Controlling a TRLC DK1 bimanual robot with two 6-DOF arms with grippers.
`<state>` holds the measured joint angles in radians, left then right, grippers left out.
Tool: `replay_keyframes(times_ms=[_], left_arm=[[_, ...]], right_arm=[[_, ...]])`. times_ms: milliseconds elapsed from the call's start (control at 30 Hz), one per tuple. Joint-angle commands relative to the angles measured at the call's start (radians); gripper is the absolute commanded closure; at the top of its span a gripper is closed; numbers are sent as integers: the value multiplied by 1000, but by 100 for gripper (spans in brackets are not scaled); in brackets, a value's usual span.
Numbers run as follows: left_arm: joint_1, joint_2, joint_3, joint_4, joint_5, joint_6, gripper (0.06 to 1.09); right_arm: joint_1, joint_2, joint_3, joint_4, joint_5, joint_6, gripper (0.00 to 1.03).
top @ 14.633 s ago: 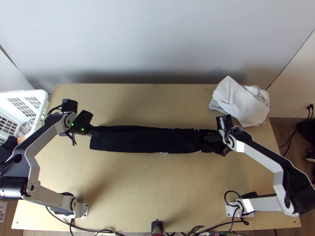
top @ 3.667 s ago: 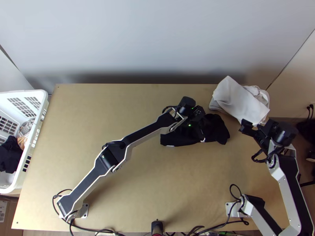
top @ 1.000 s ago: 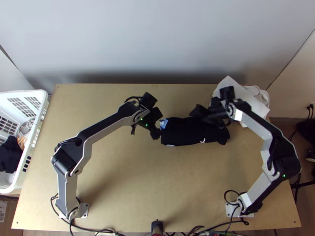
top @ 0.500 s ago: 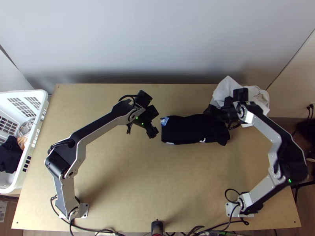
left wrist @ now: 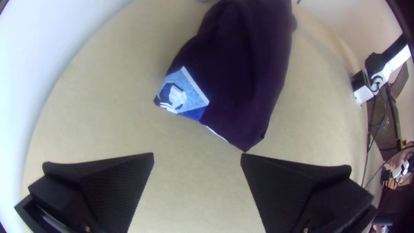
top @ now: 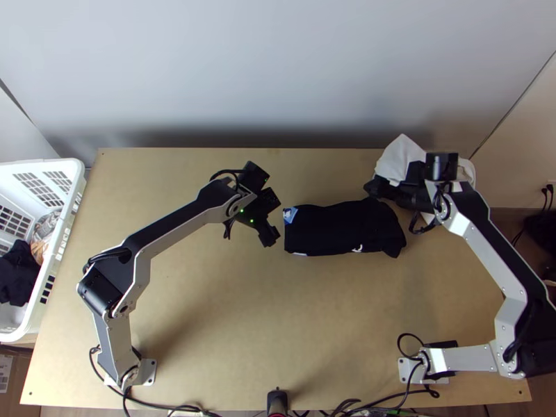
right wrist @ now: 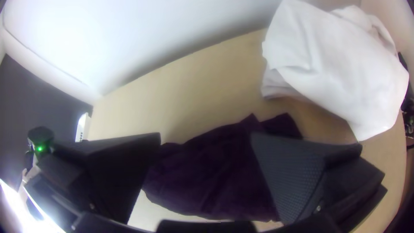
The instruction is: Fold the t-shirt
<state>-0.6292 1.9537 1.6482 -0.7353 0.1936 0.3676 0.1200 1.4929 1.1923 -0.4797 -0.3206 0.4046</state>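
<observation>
The black t-shirt (top: 333, 229) lies as a compact folded bundle right of the table's middle, a blue patch at its left end. Just left of that end is my left gripper (top: 275, 236). In the left wrist view my left gripper (left wrist: 197, 156) is open, with bare table between its fingers and the shirt (left wrist: 246, 73) beyond. My right gripper (top: 375, 189) is at the bundle's upper right corner. The right wrist view has my right gripper (right wrist: 206, 137) open over the dark shirt (right wrist: 211, 172), its fingers wide apart and covering parts of the cloth.
Crumpled white cloth (top: 399, 158) lies at the table's back right corner, partly beneath the right arm. A white basket (top: 66, 243) holding clothes stands at the left edge. Bare wood (top: 278, 313) stretches in front of the shirt.
My left gripper has moved off the shirt to its left, uncovering the blue patch. The right one came in over the shirt, then drew back rightward. The shirt, earlier a long strip, is now much shorter.
</observation>
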Motion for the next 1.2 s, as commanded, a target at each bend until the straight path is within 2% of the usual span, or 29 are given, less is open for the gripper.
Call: replay_keyframes(times_ms=[0,167,333,500,733,1033,1167], left_arm=[[-4,-10,-1,1,1,-2,10],[-6,-10,1,4,1,-6,10],[-23,2,5,11,1,-10,10],[-20,1,2,10,0,-16,10],[-12,-4,13,7,-2,-12,10],[-12,2,22,7,-8,-6,10],[-10,2,27,7,-10,2,10]], right_arm=[[17,-36,-48,-48,6,56,5],[12,18,-114,-53,-40,60,5],[15,116,-206,49,-41,40,5],[-16,240,-226,50,-41,50,5],[-23,257,-232,49,-41,54,5],[-37,-3,-180,49,-41,54,5],[-97,-86,-135,3,-63,76,5]])
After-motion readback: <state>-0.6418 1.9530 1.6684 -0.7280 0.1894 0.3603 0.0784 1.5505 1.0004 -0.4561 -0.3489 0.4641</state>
